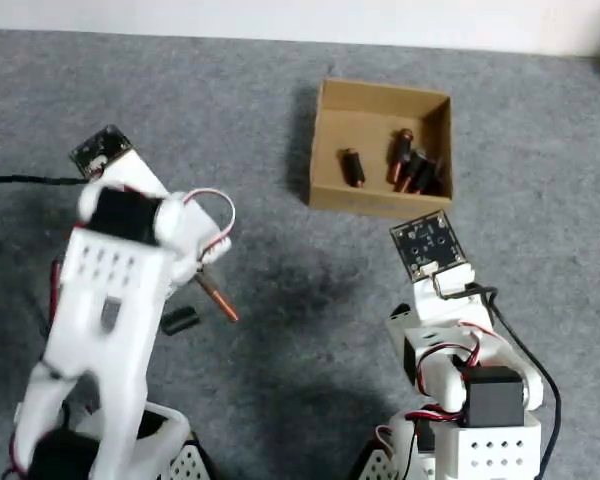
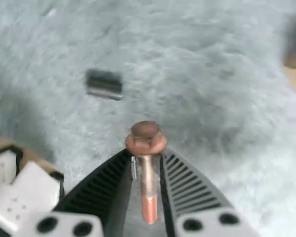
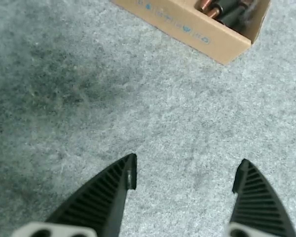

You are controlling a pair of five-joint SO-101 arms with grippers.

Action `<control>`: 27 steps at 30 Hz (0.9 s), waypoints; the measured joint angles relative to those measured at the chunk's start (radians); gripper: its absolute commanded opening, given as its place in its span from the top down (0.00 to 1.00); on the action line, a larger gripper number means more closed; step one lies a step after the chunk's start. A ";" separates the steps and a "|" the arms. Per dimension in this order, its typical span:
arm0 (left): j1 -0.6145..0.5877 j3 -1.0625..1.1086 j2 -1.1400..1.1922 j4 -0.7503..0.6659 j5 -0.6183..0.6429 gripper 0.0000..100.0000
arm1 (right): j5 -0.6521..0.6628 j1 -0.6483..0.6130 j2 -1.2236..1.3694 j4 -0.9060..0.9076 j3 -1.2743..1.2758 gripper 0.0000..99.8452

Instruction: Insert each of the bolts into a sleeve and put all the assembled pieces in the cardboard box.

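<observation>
My left gripper (image 2: 147,160) is shut on a copper bolt (image 2: 146,168), its hex head pointing away from the wrist. In the high view the same bolt (image 1: 218,296) sticks out from the left arm over the grey carpet, just right of a black sleeve (image 1: 180,320) lying on the floor. That sleeve (image 2: 103,84) also lies beyond the bolt head in the left wrist view. The cardboard box (image 1: 325,150) at the back holds several assembled pieces (image 1: 410,162). My right gripper (image 3: 185,175) is open above bare carpet, short of the box (image 3: 187,29).
Grey carpet covers the whole work area. Both arm bases stand at the near edge, the right arm (image 1: 460,350) in front of the box. Cables (image 1: 20,182) run off the left arm to the left edge.
</observation>
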 measured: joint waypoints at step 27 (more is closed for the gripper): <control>-0.129 0.753 -0.942 -0.339 -1.068 0.99 | 0.018 -0.195 -0.009 -0.041 0.000 0.70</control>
